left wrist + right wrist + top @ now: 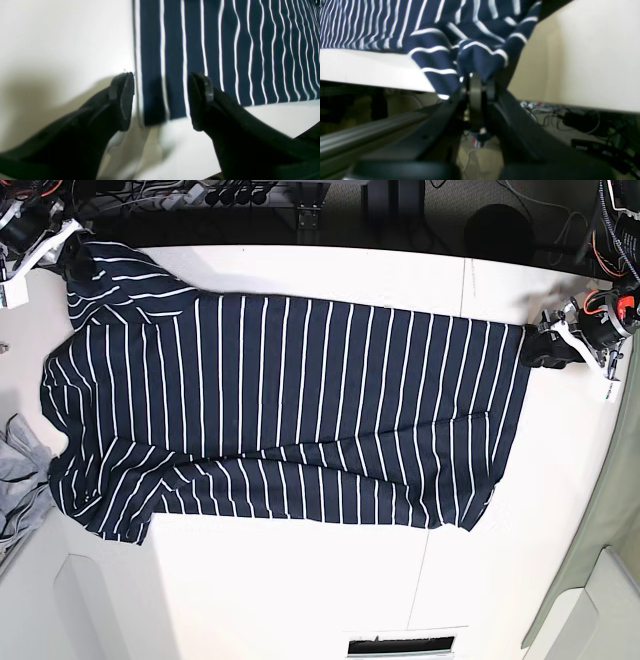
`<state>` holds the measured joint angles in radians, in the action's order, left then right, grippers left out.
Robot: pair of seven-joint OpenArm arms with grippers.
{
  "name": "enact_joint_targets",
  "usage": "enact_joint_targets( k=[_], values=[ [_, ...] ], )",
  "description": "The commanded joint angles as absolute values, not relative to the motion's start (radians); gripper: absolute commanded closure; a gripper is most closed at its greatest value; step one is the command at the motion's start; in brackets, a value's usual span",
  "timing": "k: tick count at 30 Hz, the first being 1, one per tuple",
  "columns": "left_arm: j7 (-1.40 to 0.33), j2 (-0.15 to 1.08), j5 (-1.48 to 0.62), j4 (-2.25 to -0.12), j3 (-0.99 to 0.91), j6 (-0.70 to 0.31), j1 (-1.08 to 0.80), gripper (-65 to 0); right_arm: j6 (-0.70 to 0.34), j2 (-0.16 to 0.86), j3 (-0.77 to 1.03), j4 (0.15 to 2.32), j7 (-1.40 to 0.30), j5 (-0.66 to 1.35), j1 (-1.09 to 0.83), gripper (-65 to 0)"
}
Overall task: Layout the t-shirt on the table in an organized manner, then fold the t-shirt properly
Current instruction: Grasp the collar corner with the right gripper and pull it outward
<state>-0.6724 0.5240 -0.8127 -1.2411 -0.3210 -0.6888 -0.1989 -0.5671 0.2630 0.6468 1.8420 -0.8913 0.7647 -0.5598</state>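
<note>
Now we see: navy white-striped fabric t-shirt [300, 390] between half-open left tool [160, 102] and closed right tool [481, 87] gripping it | one shirt, two tools

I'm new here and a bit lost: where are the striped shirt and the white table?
Shirt [270, 380]: base view, striped middle.
Table [300, 590]: base view, bare top below the shirt.

The shirt [300, 370] — dark navy, thin white stripes — lies spread on the white, flat table [330, 580], one end bunched and raised near the table's edge.
</note>
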Motion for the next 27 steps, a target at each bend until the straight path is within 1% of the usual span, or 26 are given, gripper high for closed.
enact_joint_targets(
  k=[1,7,16,20,26,27],
  values=[
    [-0.659,0.546,-0.830,-1.253,-0.328,-0.698,-0.188,-36.3,-0.572,0.276,0.657,1.869,-0.875,0.787,-0.581,0.0],
    [-0.683,0.546,-0.831,-1.253,-0.328,-0.698,-0.189,-36.3,-0.574,0.262,0.657,1.885,-0.871,0.815,-0.664,0.0],
    [-0.685,0.546,-0.857,-1.254,-0.328,-0.698,-0.188,-36.3,-0.616,0.170,0.642,1.893,-0.873,0.904,-0.676,0.0],
    [-0.685,0.546,-0.857,-1.254,-0.328,-0.698,-0.188,-36.3,-0.617,0.165,0.576,1.929,-0.872,0.908,-0.667,0.0],
    [-0.685,0.546,-0.856,-1.254,-0.328,-0.698,-0.188,-36.3,-0.609,0.165,0.416,2.027,-0.870,0.852,-0.659,0.0],
    [-0.685,0.546,-0.857,-1.254,-0.328,-0.698,-0.188,-36.3,-0.609,0.165,0.393,2.035,-0.870,0.852,-0.660,-0.9]
  ],
)
